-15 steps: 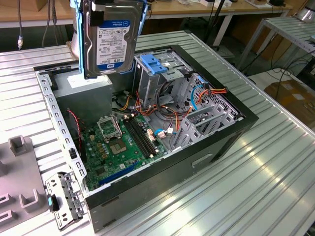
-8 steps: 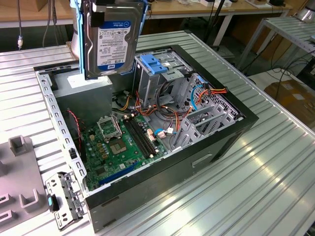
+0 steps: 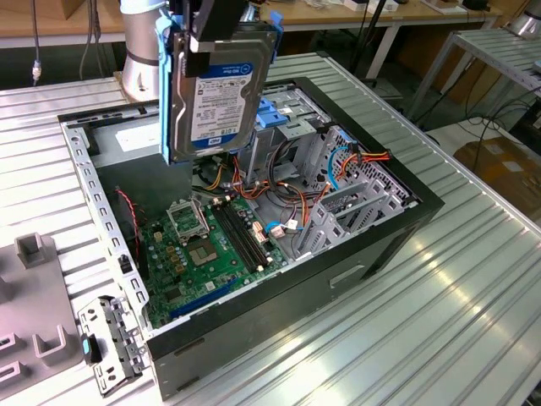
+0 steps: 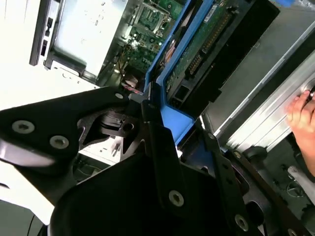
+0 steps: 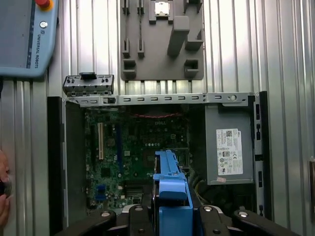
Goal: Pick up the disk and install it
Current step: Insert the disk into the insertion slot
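Note:
My gripper (image 3: 216, 34) is shut on the top edge of the disk (image 3: 218, 93), a dark grey drive with a white and blue label framed by a bright blue carrier. The disk hangs upright above the open computer case (image 3: 78, 165), over its far half. In the second wrist view the black fingers (image 4: 152, 128) clamp the blue carrier of the disk (image 4: 197, 54), whose circuit side shows. In the first wrist view the disk (image 5: 170, 179) is seen edge-on between the gripper (image 5: 170, 219) arms, above the motherboard (image 5: 128, 147).
The case lies open on a ribbed metal table, with the motherboard (image 3: 203, 254), loose cables (image 3: 313, 199) and pale-blue drive plates (image 3: 281, 112) inside. A perforated bracket (image 3: 106, 342) and a grey fixture tray (image 3: 34, 313) lie beside it. A person's hand (image 4: 301, 118) rests near the table edge.

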Motion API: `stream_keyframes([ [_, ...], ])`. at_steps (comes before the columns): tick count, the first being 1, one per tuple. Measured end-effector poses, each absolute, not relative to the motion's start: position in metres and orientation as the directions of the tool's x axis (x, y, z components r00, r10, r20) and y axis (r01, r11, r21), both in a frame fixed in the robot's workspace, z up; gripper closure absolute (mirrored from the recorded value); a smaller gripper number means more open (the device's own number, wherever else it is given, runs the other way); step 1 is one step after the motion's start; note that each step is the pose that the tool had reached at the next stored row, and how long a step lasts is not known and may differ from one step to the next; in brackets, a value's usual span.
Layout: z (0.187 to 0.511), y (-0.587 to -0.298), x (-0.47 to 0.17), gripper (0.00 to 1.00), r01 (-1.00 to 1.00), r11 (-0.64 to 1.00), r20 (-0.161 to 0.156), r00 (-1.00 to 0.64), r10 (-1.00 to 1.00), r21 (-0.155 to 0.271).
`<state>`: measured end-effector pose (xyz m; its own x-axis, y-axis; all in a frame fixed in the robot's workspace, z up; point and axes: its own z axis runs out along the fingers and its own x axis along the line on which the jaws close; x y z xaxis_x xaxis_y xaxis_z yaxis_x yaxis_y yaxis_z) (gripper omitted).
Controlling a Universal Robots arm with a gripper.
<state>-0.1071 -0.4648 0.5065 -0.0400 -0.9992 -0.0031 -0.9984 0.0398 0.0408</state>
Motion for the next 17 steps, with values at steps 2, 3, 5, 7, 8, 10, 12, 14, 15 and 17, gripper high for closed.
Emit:
stream_keyframes([
  [2, 0.505, -0.465, -0.095, 0.63, -0.998, 0.04, -0.001, -0.04, -0.999, 0.041],
  [3, 0.504, -0.465, -0.088, 0.63, -0.998, 0.04, 0.0, -0.04, -0.999, 0.04],
  [5, 0.503, -0.465, -0.08, 0.63, -0.998, 0.04, 0.001, -0.04, -0.999, 0.04],
  [7, 0.502, -0.465, -0.071, 0.63, -0.998, 0.04, 0.001, -0.04, -0.999, 0.039],
  [8, 0.502, -0.465, -0.067, 0.63, -0.998, 0.04, 0.002, -0.04, -0.999, 0.039],
  [10, 0.501, -0.465, -0.062, 0.63, -0.998, 0.04, 0.002, -0.04, -0.999, 0.038],
  [12, 0.501, -0.465, -0.059, 0.63, -0.998, 0.04, 0.003, -0.04, -0.999, 0.038],
  [14, 0.501, -0.466, -0.059, 0.63, -0.998, 0.04, 0.003, -0.04, -0.999, 0.038],
  [15, 0.501, -0.468, -0.059, 0.63, -0.998, 0.04, 0.003, -0.04, -0.999, 0.038],
  [17, 0.501, -0.473, -0.059, 0.63, -0.998, 0.04, 0.003, -0.04, -0.999, 0.038],
])
